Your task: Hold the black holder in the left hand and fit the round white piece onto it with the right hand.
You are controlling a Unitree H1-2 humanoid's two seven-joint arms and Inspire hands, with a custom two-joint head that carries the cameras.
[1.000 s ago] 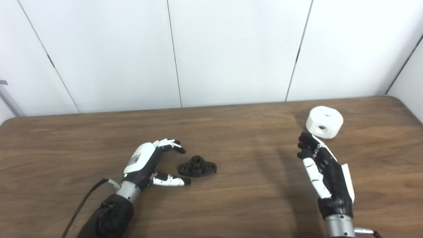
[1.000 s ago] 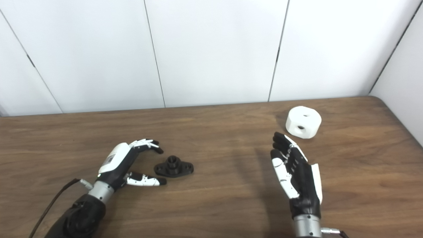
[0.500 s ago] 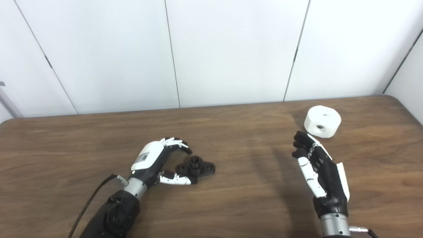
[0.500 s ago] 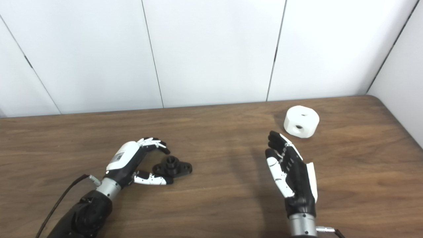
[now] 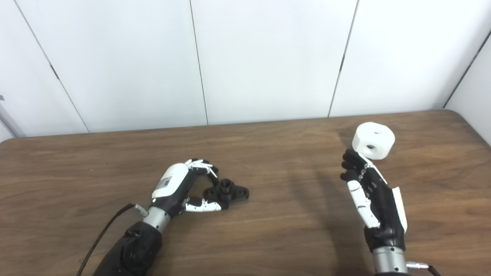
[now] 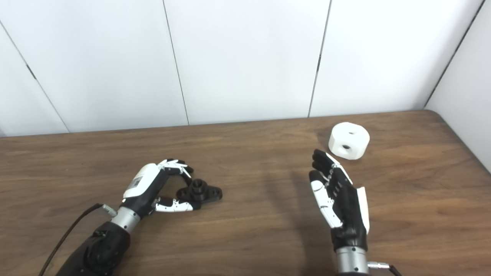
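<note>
The black holder [image 5: 231, 191], a flat flanged base with a short round post, lies on the brown table [image 5: 268, 161] left of the middle. My left hand [image 5: 179, 186] curls around its left end, fingers behind and thumb in front, both touching it. The round white piece [image 5: 373, 140], a thick disc with one hole in its top and one in its side, rests at the far right. My right hand [image 5: 373, 199] stands upright just in front of it, open, fingers nearly straight, holding nothing and a little apart from the piece.
White wall panels [image 5: 268, 57] rise right behind the table's far edge, and another wall [image 6: 464, 88] closes the right side. A black cable [image 5: 101, 237] trails from my left wrist toward the near edge.
My left hand has slid slightly right at the holder and its fingers and thumb are closing onto its left end. The right hand has hardly moved. The camera has shifted slightly.
</note>
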